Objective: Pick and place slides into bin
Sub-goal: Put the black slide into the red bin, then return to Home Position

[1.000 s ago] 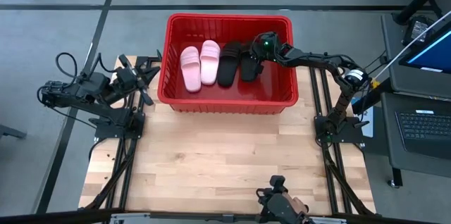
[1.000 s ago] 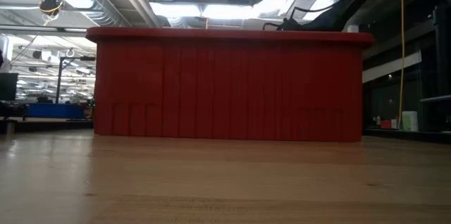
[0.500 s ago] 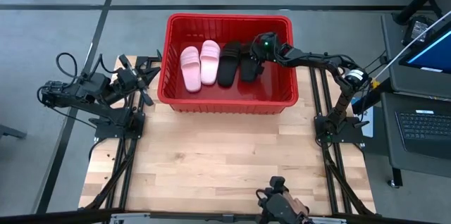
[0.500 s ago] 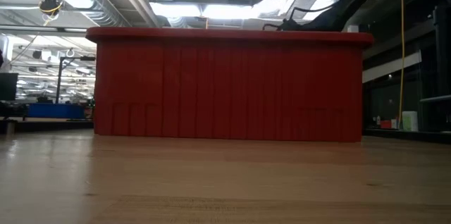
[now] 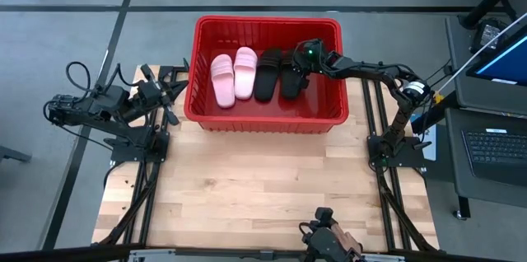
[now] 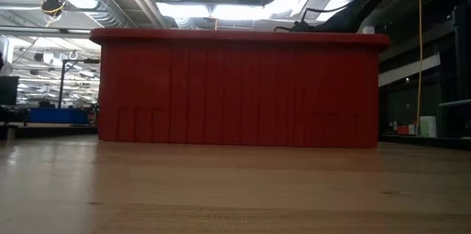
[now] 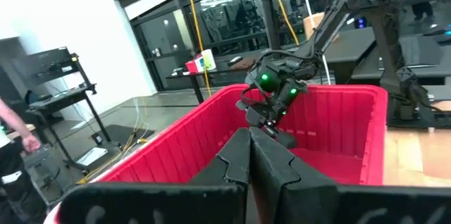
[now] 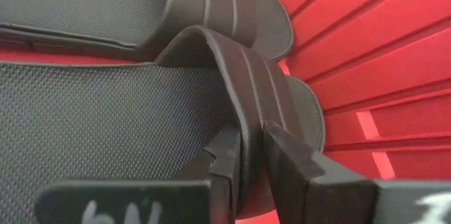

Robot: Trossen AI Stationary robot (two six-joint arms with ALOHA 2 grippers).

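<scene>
Slides are the matter here, and the right gripper [image 8: 252,155] has one of them by the strap: its two dark fingers [image 8: 289,160] straddle the wide ribbed band of a black slide [image 8: 106,132], one finger under the band and one over it, but the grip is loosening on that sandal. In the high view this right gripper [image 5: 298,66] reaches over the far right part of the bin [image 5: 265,119], with a green light glowing on its wrist, and the held black slide [image 5: 291,80] lies beneath it on the red floor. Just beside it, toward the middle, sits the second black slide [image 5: 267,74], and the wrist view shows that one [image 8: 211,5] touching the held one along its edge. Farther left in the bin lie the two pink slides [image 5: 232,75], side by side and parallel to the black pair. All four rest inside the red walls. The left gripper [image 5: 162,95] waits off the bin's left side, above the table [image 5: 255,188] edge, its fingers [image 7: 275,164] pressed together on nothing.
</scene>
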